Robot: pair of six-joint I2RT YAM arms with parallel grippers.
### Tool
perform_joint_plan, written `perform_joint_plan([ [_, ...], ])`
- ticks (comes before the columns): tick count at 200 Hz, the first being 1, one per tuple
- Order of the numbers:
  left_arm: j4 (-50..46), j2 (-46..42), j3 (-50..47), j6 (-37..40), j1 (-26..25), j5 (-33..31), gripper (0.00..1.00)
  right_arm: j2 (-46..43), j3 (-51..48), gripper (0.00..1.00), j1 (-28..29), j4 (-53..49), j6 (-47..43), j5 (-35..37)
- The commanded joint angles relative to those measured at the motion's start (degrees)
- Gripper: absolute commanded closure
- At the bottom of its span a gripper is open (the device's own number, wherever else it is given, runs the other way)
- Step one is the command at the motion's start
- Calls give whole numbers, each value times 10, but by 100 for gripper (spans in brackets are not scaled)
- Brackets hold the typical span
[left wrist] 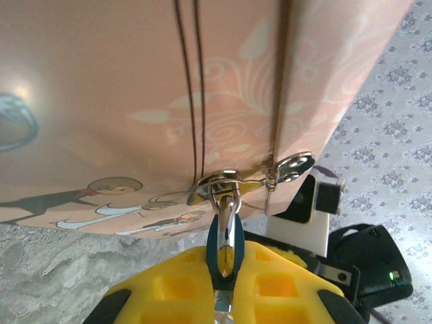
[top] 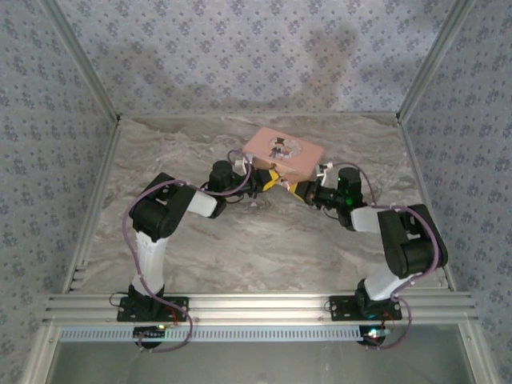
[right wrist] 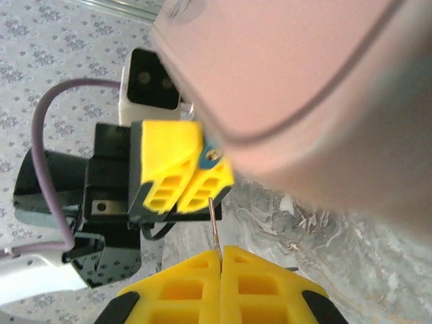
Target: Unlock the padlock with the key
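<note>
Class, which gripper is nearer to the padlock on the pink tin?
Left. The left gripper is shut on the padlock itself, at the clasp of the pink tin. The right gripper is set back from it, pinching the key that points toward it.

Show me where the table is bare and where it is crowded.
Bare: the wide stretch of table between the two arms, toward their bases; also the back-left corner beside the pink tin. Crowded: in front of the tin, where the left gripper and the right gripper with the key meet at the padlock.
</note>
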Motion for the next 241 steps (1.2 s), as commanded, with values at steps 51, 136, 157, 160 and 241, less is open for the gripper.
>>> perform_joint_plan([
  [51, 64, 5, 32, -9, -2, 13, 100, -64, 16, 100, 72, -44, 18, 44],
  [136, 78, 0, 21, -17, 0, 29, 100, 27, 72, 100, 62, -43, 20, 35],
  [157, 81, -2, 19, -18, 2, 34, 100, 26, 75, 100, 53, -64, 14, 34],
  [160, 82, -2, 18, -18, 2, 33, 100, 25, 77, 100, 52, -67, 13, 33],
  [241, 88, 0, 15, -22, 8, 42, 100, 20, 53, 100, 27, -97, 3, 27],
])
